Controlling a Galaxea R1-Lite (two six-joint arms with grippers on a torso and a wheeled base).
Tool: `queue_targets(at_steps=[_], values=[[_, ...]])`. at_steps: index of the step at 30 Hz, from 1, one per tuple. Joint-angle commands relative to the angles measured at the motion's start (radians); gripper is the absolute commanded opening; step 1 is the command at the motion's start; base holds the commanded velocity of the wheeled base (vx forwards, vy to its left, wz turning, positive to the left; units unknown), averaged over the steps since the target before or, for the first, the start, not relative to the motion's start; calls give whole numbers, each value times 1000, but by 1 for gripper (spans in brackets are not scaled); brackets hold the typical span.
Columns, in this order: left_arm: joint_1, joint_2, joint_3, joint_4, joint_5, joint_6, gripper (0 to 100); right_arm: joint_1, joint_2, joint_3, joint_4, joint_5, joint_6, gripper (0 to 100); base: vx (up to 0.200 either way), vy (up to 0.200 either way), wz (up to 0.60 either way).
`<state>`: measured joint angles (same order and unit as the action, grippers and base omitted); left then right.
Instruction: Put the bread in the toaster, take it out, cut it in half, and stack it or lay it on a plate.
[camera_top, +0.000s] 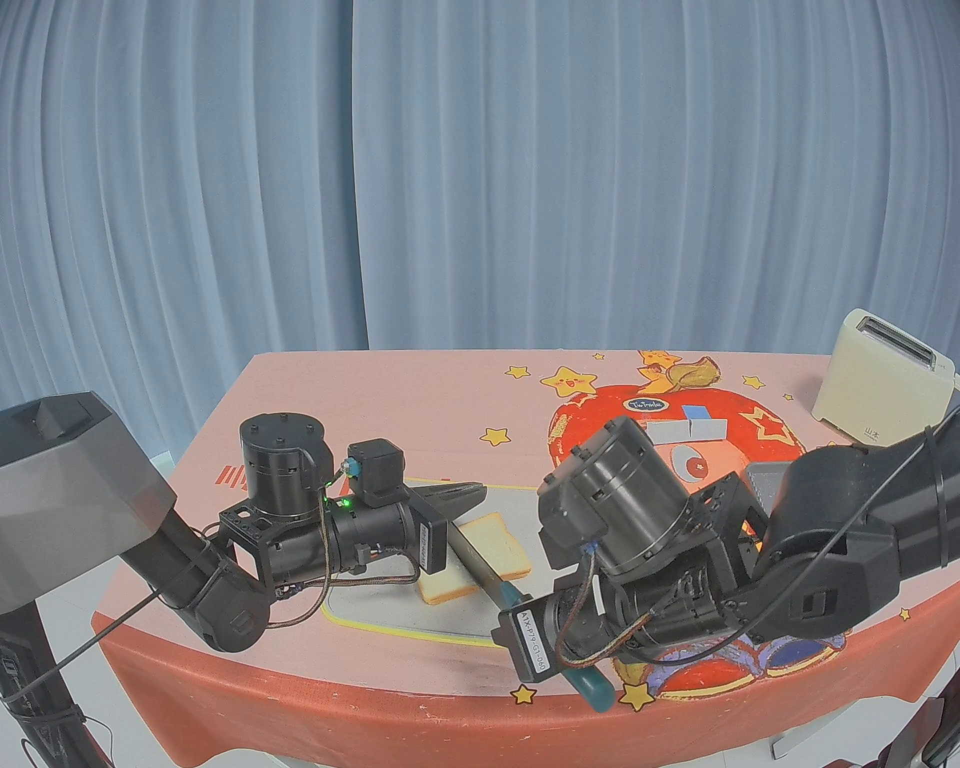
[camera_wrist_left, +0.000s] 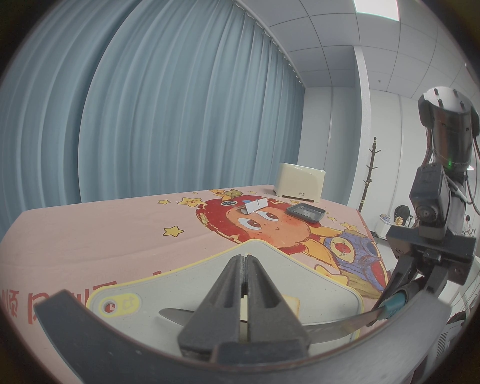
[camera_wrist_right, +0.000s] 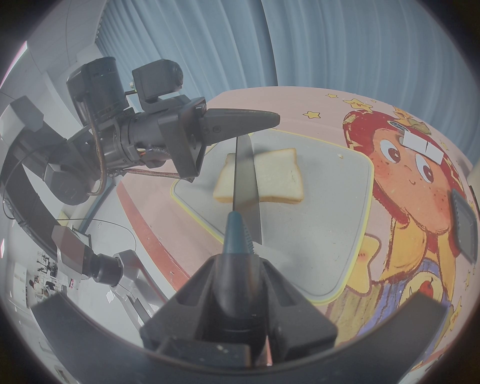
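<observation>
Bread (camera_top: 502, 545) lies flat on the cutting board (camera_top: 390, 605), well apart from the toaster (camera_top: 885, 378), and the halving looks to be in hand: the knife (camera_top: 483, 570) sits across the slice's middle, so next comes a firm downward press. The right gripper (camera_wrist_right: 236, 270) has its jaws clamped on the knife's handle; the left gripper (camera_top: 470, 493) has its jaws closed on nothing, by the blade's tip.

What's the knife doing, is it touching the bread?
Cannot tell. In the right wrist view the knife, held by the right gripper, crosses over the bread, but the angle hides whether the blade rests on it or hovers above.
</observation>
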<state>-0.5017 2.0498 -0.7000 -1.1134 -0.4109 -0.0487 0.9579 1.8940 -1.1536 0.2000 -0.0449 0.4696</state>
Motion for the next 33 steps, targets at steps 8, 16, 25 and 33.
queue_targets(at_steps=[8, 16, 25, 33], values=[[2, 0, -35, 12, 9, -3, 0, -1, 20, -11, -5, -10, 1, 0, 0, 0, 0], [9, 4, -18, 10, 7, -3, 0, -4, -33, -5, -2, -13, 1, 0, 0, 0, 0], [3, 9, 5, 7, 9, -2, 0, -1, -26, 0, 1, -13, 0, 0, 0, 0, 0], [28, 3, -58, 17, 9, -3, 0, -1, 19, -11, -5, -13, 3, 0, 0, 0, 0]])
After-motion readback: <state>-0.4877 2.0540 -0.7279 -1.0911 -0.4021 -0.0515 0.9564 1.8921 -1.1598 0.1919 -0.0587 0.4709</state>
